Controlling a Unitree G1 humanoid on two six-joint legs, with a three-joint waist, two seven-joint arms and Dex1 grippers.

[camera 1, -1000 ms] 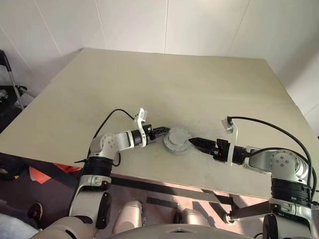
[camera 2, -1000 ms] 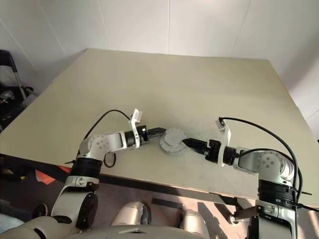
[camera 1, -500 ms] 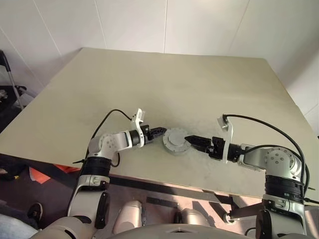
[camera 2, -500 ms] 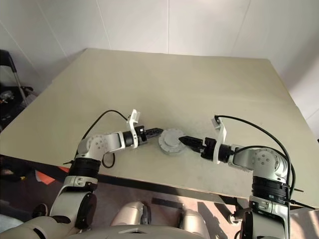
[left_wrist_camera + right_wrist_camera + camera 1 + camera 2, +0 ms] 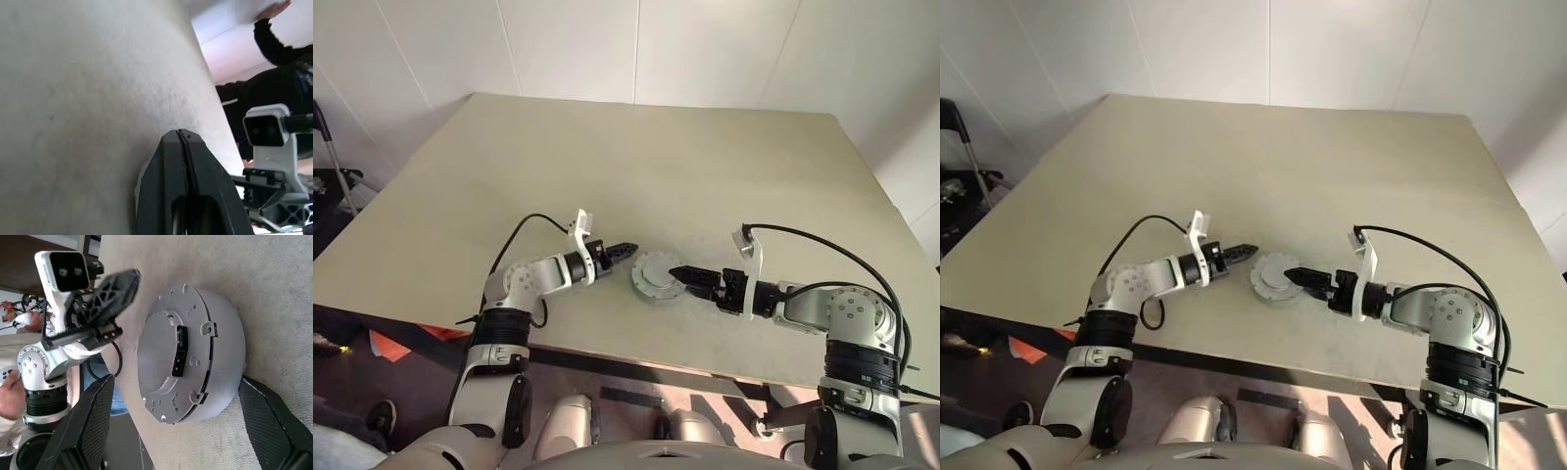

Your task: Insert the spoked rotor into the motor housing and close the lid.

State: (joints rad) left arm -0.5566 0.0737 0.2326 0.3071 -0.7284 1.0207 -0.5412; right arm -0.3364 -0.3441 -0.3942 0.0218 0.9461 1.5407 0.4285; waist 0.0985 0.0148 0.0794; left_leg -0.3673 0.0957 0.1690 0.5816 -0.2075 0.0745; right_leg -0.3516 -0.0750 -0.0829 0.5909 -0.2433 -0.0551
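Nearest to us, our right gripper (image 5: pixel 677 273) is spread wide, one finger (image 5: pixel 93 418) on each side of the motor (image 5: pixel 656 278), with nothing clamped. The motor sits on the table (image 5: pixel 636 166) near its front edge, directly ahead of those fingers and between our two arms. It is a low round grey drum, its axis upright. The lid (image 5: pixel 168 364) is already seated on the housing (image 5: pixel 222 367), its small dark connector facing up. So we judge the rotor to be inside, though we cannot see it.

Just beyond the motor on the other side, our left gripper (image 5: pixel 623 249) has its fingers pressed together on nothing, its tip close to the rim but apart from it. The right gripper is nearer, so any last squeeze or press on the lid falls to it.
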